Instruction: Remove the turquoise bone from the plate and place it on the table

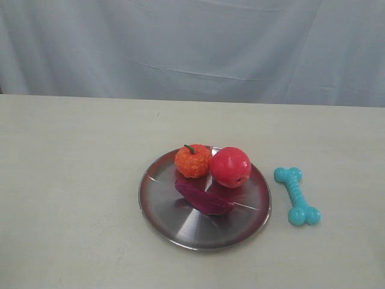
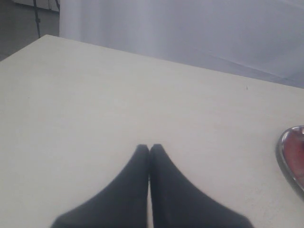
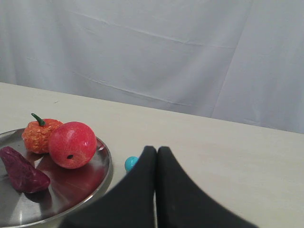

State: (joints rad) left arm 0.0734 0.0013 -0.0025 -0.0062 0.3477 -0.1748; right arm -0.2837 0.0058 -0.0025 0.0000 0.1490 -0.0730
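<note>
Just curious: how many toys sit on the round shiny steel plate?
3: a bumpy orange fruit at the far edge, a glossy red apple beside it, a dark purple wedge in front.

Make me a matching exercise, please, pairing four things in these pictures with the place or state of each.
Things: 1 bone; 2 apple; 3 purple wedge; 4 left gripper.
Places or states: A on the plate, beside the orange fruit; B shut; C on the table, right of the plate; D on the plate, in front of both fruits.
Pairs: 1-C; 2-A; 3-D; 4-B.
</note>
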